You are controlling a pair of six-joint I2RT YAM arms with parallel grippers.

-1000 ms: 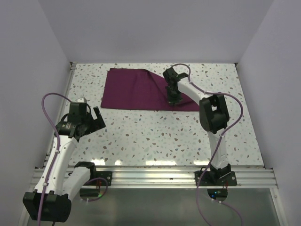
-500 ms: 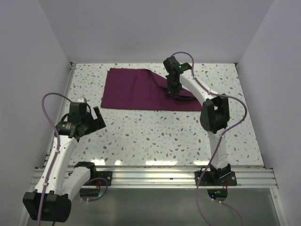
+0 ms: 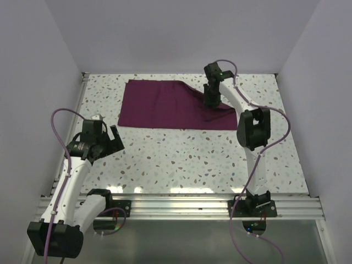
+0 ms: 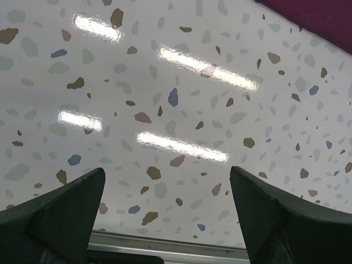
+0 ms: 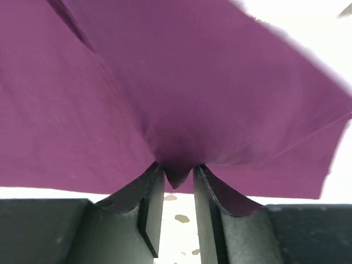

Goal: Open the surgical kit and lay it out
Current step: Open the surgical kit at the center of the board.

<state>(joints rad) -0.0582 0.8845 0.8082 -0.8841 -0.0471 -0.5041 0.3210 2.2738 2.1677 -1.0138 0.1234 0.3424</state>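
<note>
White terrazzo with grey, brown and blue flecks forms the table (image 3: 181,159), walled on three sides by plain pale panels, with an aluminium rail (image 3: 181,206) along the near edge where both arm bases are bolted. From above, the wrap (image 3: 159,104) lies at the far side of the table, mostly flat, a dark purple sheet with its left edge straight and its right part rumpled and drawn upward. The right gripper (image 3: 211,100) stands over that right part, its arm stretched far forward, and the cloth rises to meet it in a small peak. The left gripper (image 3: 113,140) hangs above bare table on the near left, well apart from the wrap, a purple cable (image 3: 55,126) looping behind its arm. No tray or instruments show in this view. On the left wrist view, both dark fingers (image 4: 52,212) sit spread wide at the bottom corners with only speckled table and reflected light strips between them; a sliver of the wrap (image 4: 324,16) shows at the top right corner. On the right wrist view, the right gripper (image 5: 176,184) is pinched on a fold of the wrap (image 5: 181,93), the cloth bunched to a point between the fingers (image 5: 151,203) and fanning out above them to fill most of the picture, with a strip of table visible below.
</note>
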